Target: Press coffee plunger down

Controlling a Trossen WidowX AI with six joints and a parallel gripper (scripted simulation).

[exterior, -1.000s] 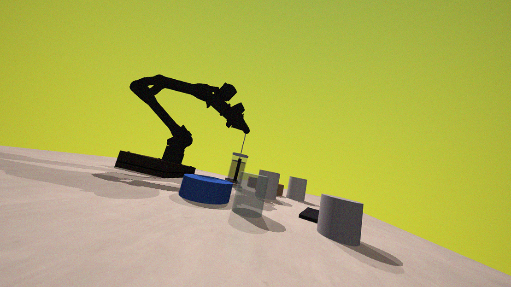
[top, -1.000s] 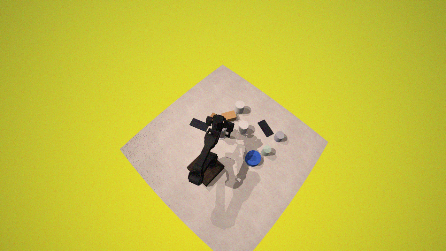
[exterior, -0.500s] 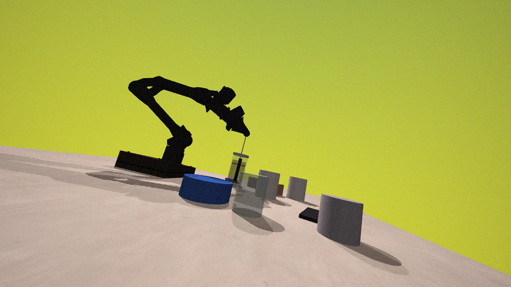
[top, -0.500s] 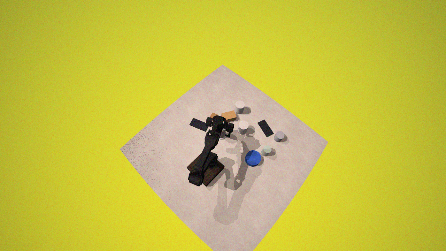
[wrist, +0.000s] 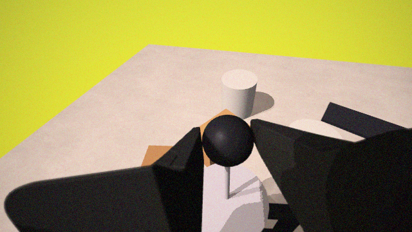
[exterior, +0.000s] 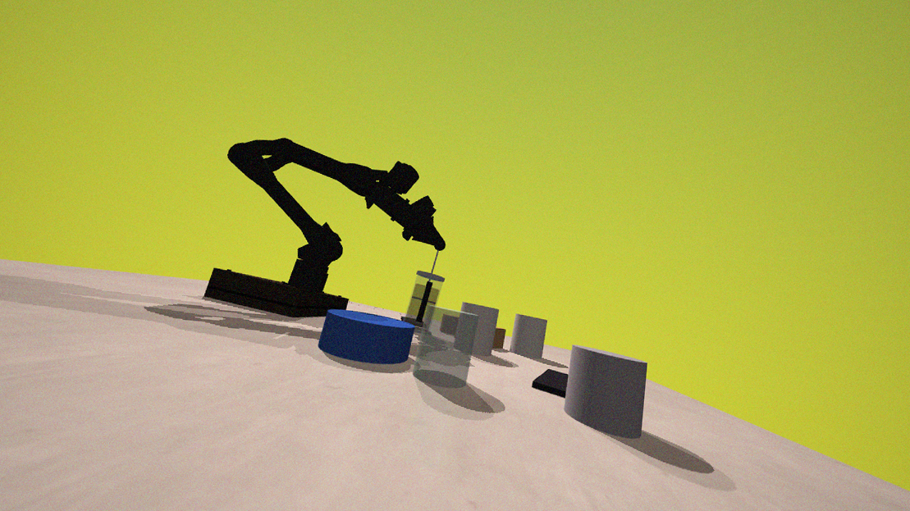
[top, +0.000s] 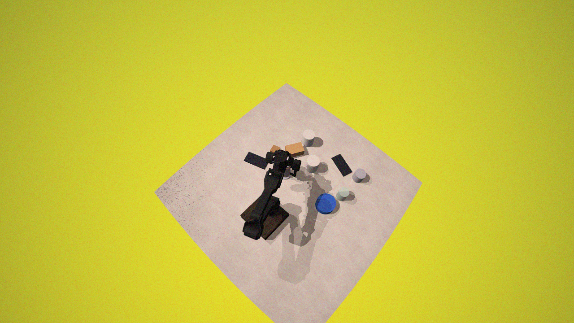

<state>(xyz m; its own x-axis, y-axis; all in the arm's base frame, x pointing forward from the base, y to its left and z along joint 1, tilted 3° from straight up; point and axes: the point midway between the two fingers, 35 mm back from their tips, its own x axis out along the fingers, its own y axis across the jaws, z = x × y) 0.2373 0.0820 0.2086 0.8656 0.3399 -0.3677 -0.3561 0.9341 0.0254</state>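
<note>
While claw (wrist: pixel 226 142) sits clamped on plunger knob (wrist: pixel 228 140), knob wedged right between fingertips, thin rod (wrist: pixel 227 182) dropping straight below into upright press (exterior: pixel 426 297).

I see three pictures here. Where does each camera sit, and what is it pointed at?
Top: high overhead, looking down at the table; the whole arm shows.
Exterior: low by the table's edge, looking across at the coffee press; the arm shows side-on.
Wrist: on the arm, looking past the gripper, shut on the plunger knob; only the fingers show.
Top and exterior share the blue cylinder.
</note>
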